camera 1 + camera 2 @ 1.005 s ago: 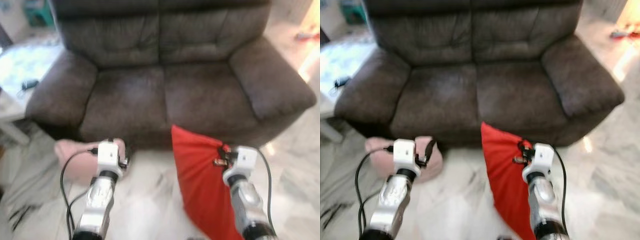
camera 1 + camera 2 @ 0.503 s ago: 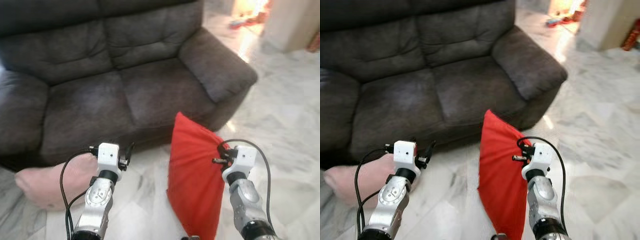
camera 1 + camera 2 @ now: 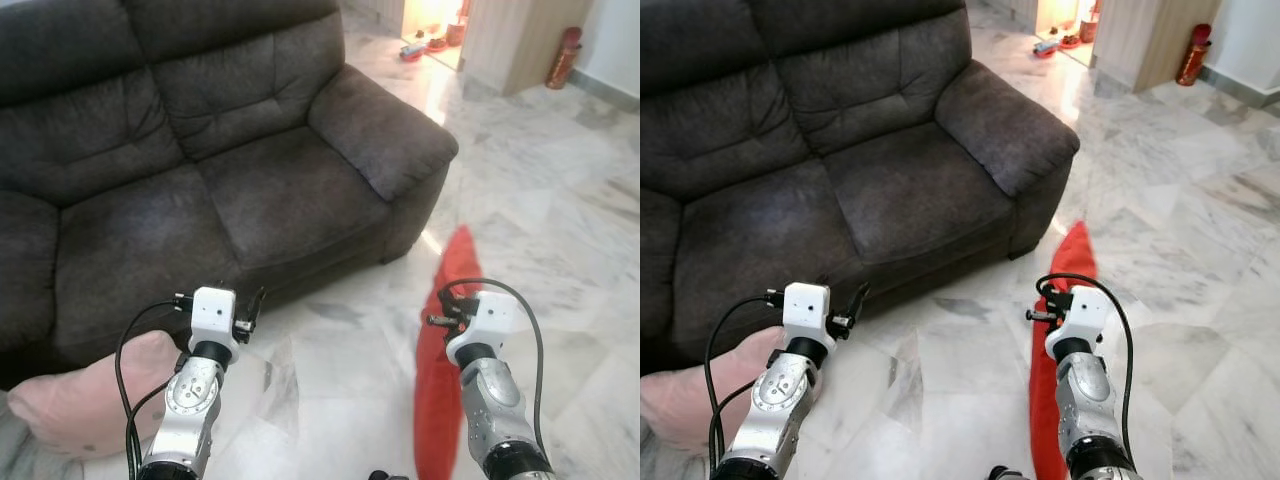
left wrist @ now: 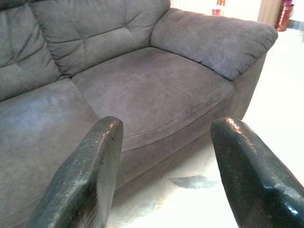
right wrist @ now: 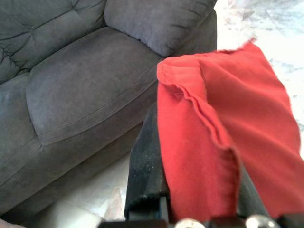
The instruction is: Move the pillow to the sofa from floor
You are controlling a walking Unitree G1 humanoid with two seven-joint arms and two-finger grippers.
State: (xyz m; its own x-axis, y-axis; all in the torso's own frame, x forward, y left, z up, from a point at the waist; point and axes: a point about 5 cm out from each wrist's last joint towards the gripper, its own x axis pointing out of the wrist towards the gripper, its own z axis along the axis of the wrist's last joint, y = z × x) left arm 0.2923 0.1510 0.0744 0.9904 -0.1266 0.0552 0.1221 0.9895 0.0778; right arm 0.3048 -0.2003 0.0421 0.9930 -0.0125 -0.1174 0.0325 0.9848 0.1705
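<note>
Beside the sofa (image 3: 200, 160), the right end effector (image 5: 190, 190) (pinching the red pillow (image 3: 440, 380)) has swung away rightward, delaying placement

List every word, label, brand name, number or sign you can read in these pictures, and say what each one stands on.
None can be read.
The dark sofa, the red pillow held in the right claw, the pink pillow on the floor and the open left claw show no print.
Red fire extinguisher by the far wall: any label is too small to read.
</note>
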